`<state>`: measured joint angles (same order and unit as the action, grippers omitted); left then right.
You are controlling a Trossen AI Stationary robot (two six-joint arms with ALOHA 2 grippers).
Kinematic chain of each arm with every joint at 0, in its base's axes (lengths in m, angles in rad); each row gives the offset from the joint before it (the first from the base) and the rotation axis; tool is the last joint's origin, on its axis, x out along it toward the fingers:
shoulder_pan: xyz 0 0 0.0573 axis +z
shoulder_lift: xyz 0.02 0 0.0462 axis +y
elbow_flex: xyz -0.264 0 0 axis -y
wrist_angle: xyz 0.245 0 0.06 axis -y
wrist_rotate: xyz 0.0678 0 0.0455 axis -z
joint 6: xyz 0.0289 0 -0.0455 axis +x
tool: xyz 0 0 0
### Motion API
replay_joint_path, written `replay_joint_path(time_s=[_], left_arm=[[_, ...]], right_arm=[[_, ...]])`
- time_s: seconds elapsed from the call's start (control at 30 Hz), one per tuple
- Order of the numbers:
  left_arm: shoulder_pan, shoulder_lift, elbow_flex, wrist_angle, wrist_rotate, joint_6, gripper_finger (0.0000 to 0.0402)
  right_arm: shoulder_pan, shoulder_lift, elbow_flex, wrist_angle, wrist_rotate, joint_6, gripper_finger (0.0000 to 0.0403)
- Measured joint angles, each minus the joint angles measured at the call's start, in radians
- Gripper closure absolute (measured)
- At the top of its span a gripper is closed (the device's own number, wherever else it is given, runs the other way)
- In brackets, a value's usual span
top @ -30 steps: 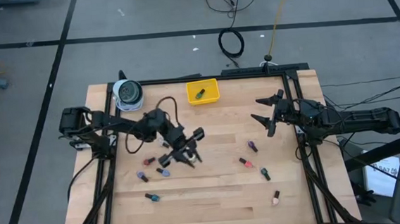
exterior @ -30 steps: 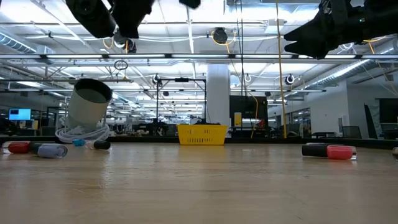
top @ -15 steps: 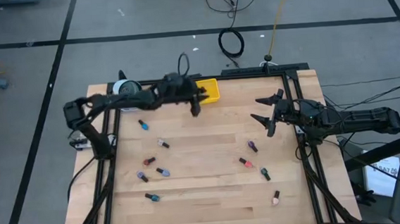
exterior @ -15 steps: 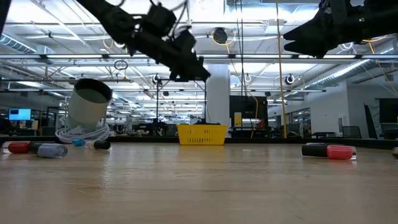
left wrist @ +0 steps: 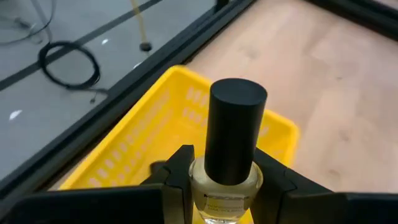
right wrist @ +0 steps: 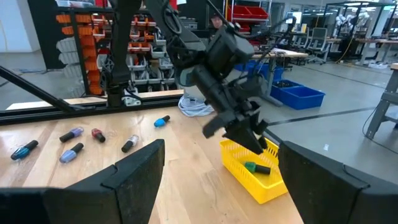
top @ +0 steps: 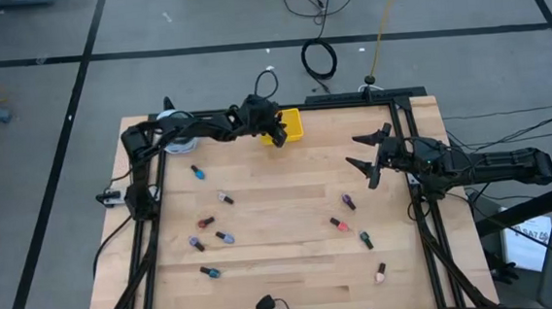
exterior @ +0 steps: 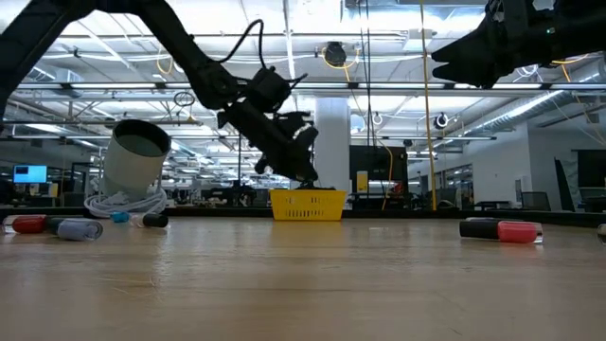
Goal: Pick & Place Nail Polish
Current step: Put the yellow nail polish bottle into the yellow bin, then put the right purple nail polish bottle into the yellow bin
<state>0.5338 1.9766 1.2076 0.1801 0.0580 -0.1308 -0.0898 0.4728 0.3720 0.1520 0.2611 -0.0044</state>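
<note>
Table [top: 294, 270]: light wood, black-framed, grey floor around; nail polish bottles [top: 209, 239] scattered. Left gripper [top: 277, 135] fingers clamp one pale bottle [left wrist: 227, 186] above yellow tray [top: 291, 124]. Right gripper [top: 369, 158] fingers spread, empty.

We saw a pale wooden table [top: 294, 270] with a smooth, faintly shiny grain, a yellow plastic tray [left wrist: 155, 155] with slotted walls, and a glossy clear-glass nail polish bottle [left wrist: 227, 186] under a matt black cap, between matt black fingers [left wrist: 93, 205].
</note>
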Motion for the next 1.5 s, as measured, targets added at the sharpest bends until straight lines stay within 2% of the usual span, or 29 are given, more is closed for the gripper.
replay_joint_path(time_s=[0.2, 0.6, 0.83, 1.1, 1.33, 1.5], left_arm=[[0.002, 0.014, -0.001, -0.002, -0.016, -0.01, 0.03], [0.002, 0.014, -0.001, -0.006, -0.025, -0.055, 0.0235], [0.002, 0.014, -0.001, -0.003, -0.034, 0.019, 0.0207], [0.001, 0.014, -0.001, 0.01, -0.034, 0.051, 0.0202], [-0.007, 0.014, -0.001, 0.006, -0.035, 0.044, 0.0201], [-0.028, 0.014, -0.001, 0.007, -0.035, 0.044, 0.0201]], right_arm=[[0.0, -0.001, -0.015, 0.015, 0.0, 0.0, 0.0106], [0.0, 0.0, -0.027, 0.057, 0.0, -0.006, 0.0106], [0.0, 0.0, -0.027, 0.048, 0.004, 0.019, 0.0106], [0.0, 0.02, -0.028, -0.026, -0.003, 0.093, 0.0106], [0.05, 0.141, 0.003, -0.021, -0.027, 0.18, 0.0106], [0.138, 0.336, 0.131, -0.171, 0.007, 0.282, 0.0106]])
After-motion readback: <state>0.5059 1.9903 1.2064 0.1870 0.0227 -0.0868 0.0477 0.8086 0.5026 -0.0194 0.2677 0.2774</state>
